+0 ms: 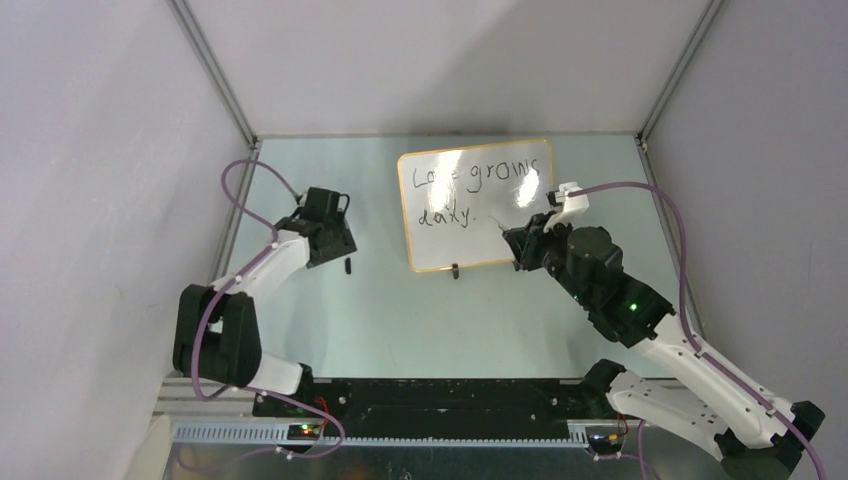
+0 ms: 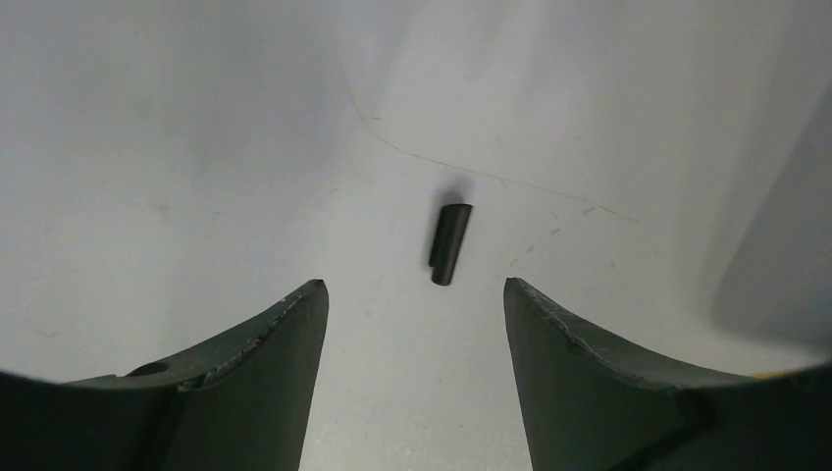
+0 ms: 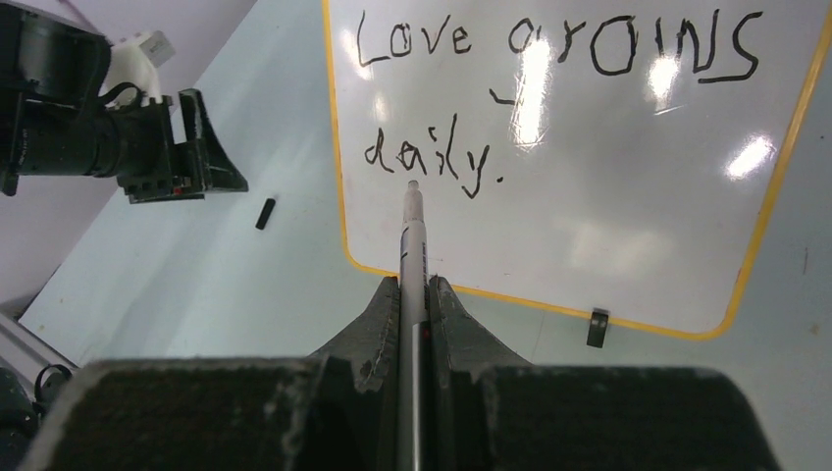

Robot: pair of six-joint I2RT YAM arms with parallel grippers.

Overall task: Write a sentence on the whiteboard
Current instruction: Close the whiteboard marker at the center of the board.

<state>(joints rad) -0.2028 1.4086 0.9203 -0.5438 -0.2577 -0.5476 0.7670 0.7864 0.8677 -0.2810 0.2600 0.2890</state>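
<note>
Pale green table (image 1: 400, 330) runs from the arm bases at the near edge out to plain white walls.

On the left side, the left gripper (image 2: 412, 294) hangs low over the table. Its two fingers are apart and nothing is between them. Just past the fingertips a small black cap (image 2: 449, 243) lies on the table. Its long side points away from the arms.

On the right side, the right gripper (image 3: 412, 287) is squeezed tight on a marker (image 3: 412, 245). The marker sticks straight out from the fingers and points at the board. Its tip sits just under the word "daily". I cannot tell if the tip touches.

A bit farther out, in the middle of the table, is the whiteboard (image 1: 500, 240), with its thin orange rim. Its long side runs left to right, turned a little. Two small black feet show on its near edge.

On the board is the sentence (image 3: 559, 44) in thin black writing, two lines. It says "Love grows" on top and "daily." below, and it reads the right way up from the arms' side
</note>
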